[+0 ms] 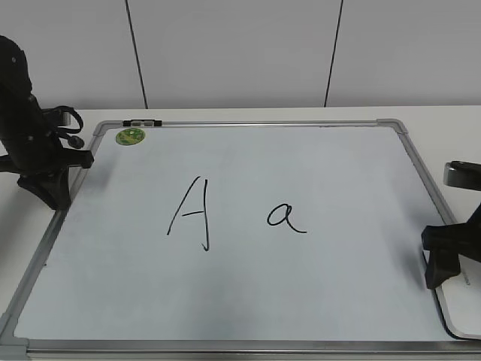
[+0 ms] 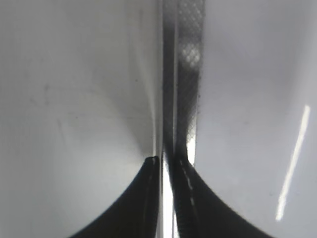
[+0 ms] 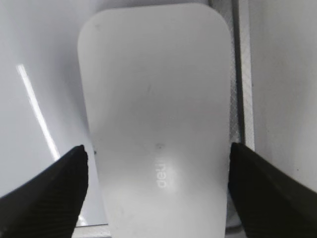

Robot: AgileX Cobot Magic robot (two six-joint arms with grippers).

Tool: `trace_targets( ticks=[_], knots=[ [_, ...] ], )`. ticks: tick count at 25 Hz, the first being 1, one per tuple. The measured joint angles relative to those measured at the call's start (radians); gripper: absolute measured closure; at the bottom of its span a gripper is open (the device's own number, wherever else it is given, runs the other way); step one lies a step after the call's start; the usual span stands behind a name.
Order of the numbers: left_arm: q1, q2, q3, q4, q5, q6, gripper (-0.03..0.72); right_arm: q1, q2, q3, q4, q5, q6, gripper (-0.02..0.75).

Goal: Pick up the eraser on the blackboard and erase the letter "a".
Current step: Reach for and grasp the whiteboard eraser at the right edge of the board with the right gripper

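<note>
Straddling the eraser [image 3: 156, 124] with both fingers spread wide and ungripped, the right tool [image 3: 157, 191] is hovering at the blackboard [image 1: 248, 301]'s right edge, the eraser's long axis running between its fingers. Leftward is lying the letter "a" [image 1: 285, 217], slightly nearer this arm than the left tool [image 2: 166, 166], which is sitting nearly clenched and empty over the opposite frame.

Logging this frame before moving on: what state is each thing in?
eraser: lying flat at the board's right edge, not gripped
right gripper: open, straddling the eraser
left gripper: nearly shut, empty, over the frame
letter "a": intact
capital "A": intact
blackboard: flat on table
</note>
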Motion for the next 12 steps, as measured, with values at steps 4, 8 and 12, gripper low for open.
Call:
trace_targets(
  ticks=[4,8,12],
  knots=[
    [0.000,0.000,0.000,-0.002,0.000,0.000,0.621,0.000,0.000,-0.002,0.002,-0.009,0.000,0.085],
    [0.000,0.000,0.000,-0.004,0.000,0.000,0.617,0.000,0.000,-0.002,0.002,-0.013,0.000,0.132],
    [0.000,0.000,0.000,-0.004,0.000,0.000,0.615,0.000,0.000,-0.002,-0.004,-0.013,0.000,0.176]
  ],
)
